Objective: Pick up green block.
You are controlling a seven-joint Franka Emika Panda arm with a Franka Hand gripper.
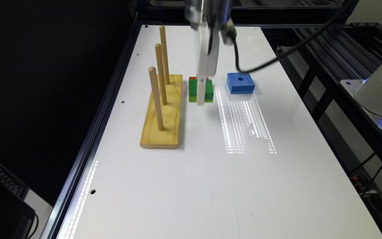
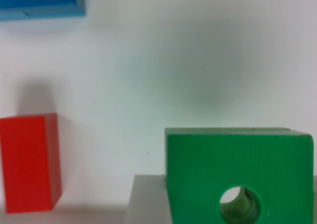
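The green block (image 1: 193,89) is held above the white table (image 1: 191,172), between the peg board and the blue block. In the wrist view the green block (image 2: 237,169) shows its dark-green top and round hole. My gripper (image 1: 201,99) comes straight down over it, above table level. One grey finger (image 2: 146,199) presses against the block's side and the other sits at the opposite side, so my gripper (image 2: 240,204) is shut on the block.
A small red block (image 2: 27,162) lies just behind the green one, its red edge (image 1: 192,78) peeking out. A blue square block (image 1: 240,83) with a hole sits to the exterior view's right. A wooden board (image 1: 162,113) with three upright pegs stands to the left.
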